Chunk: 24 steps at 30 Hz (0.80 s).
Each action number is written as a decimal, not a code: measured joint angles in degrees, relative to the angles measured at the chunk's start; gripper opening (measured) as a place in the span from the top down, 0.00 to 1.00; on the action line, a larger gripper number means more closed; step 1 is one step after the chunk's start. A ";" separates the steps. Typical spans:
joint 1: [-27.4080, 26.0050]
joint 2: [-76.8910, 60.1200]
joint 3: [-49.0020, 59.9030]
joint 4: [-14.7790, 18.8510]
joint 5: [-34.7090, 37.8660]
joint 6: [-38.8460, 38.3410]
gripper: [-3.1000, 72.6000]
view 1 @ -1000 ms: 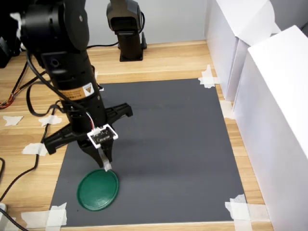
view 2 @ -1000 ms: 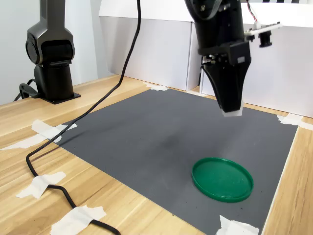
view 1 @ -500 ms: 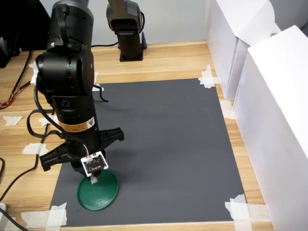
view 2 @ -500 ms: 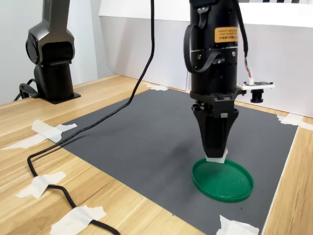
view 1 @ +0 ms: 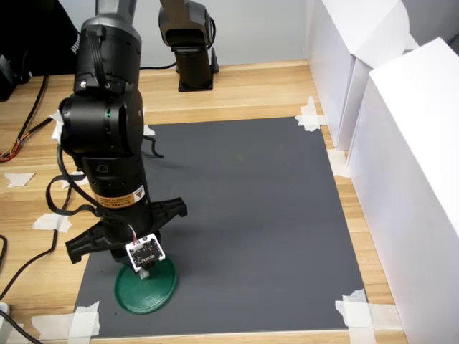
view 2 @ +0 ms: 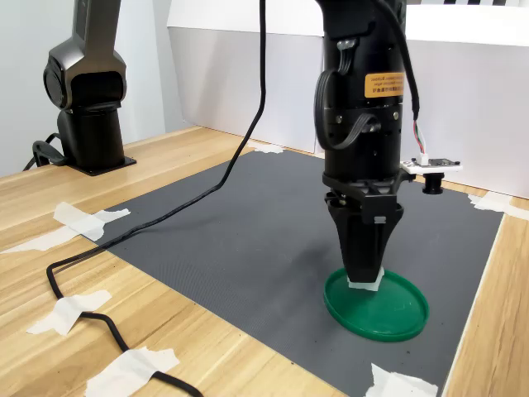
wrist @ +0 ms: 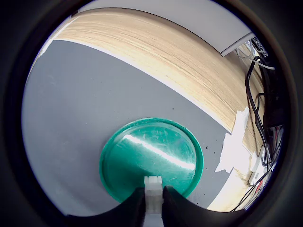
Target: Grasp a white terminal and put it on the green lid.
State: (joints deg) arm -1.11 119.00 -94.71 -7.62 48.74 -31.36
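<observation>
The green lid (view 1: 152, 292) (wrist: 151, 151) (view 2: 397, 308) lies flat on the dark grey mat near its front corner. My gripper (wrist: 152, 201) (view 2: 364, 281) (view 1: 145, 274) points straight down over the lid and is starting to open around the white terminal (wrist: 152, 187) (view 2: 364, 283), a tiny ribbed white block between the two dark fingers. In the second exterior view the terminal's lower end sits at the lid's surface, near its left part. Whether it touches the lid I cannot tell.
The grey mat (view 1: 244, 208) is taped to a wooden table. White boxes (view 1: 401, 143) stand along the first exterior view's right. A second black arm base (view 1: 188, 50) stands at the back. A black cable (view 2: 124, 240) trails over the mat's edge.
The arm has come down and shifted over the green lid, carrying the white terminal from well above the mat to the lid's surface. The gripper is starting to open.
</observation>
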 joint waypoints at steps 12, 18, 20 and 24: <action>0.00 -0.05 0.00 0.07 -0.99 -0.11 0.32; 0.00 -2.78 0.00 1.41 -2.32 -0.23 0.31; 0.00 -4.69 0.00 3.11 -2.69 -0.23 0.31; 0.00 -9.65 0.50 8.62 -3.16 -0.34 0.37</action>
State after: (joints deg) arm -1.11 109.35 -94.21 1.00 45.58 -31.70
